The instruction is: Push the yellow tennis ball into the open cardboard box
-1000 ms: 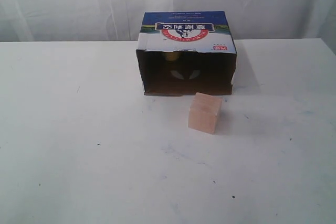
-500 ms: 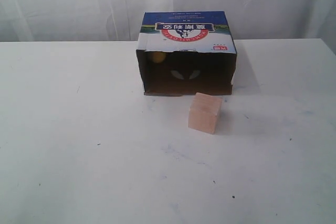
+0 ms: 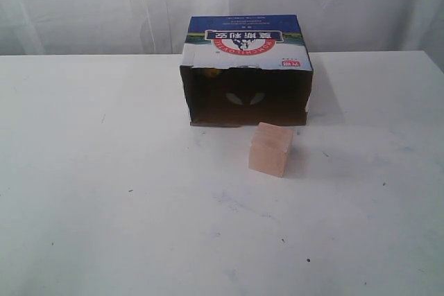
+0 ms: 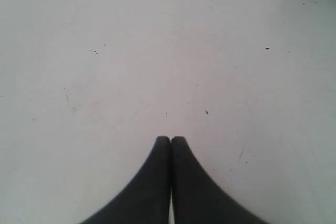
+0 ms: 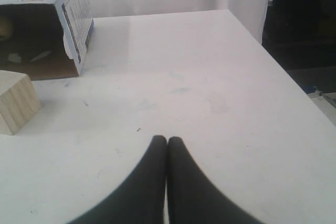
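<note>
While lodged far left inside open cardboard box [image 3: 246,46], treat yellow tennis ball [image 3: 202,71] as light, free-rolling; nudge at mid-height. Note left gripper [image 4: 170,139] and right gripper [image 5: 167,139] jaws pressed together, empty.

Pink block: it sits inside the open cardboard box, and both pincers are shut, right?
Not quite. The pink block sits outside the open cardboard box, on the table in front of the box's opening, as the exterior view shows. The left pincer and right pincer are indeed shut.
</note>
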`<state>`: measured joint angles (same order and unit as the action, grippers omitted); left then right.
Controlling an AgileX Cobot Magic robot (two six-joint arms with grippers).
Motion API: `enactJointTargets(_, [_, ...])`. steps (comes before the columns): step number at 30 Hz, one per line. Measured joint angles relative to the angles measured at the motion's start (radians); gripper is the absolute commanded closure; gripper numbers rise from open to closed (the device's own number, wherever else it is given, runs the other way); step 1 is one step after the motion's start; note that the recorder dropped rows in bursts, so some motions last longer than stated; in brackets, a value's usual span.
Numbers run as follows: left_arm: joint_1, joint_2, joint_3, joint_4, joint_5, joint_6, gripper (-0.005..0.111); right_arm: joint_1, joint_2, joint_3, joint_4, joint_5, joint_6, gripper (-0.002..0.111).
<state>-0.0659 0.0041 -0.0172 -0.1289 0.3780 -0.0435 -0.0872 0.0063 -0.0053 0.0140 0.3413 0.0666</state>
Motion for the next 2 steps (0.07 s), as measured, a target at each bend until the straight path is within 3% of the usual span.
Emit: enactJointTargets(2, [0.0, 0.0, 0.0, 0.0, 0.0, 0.0, 0.107, 0.0, 0.0, 0.0, 0.0, 0.0, 0.0, 0.108])
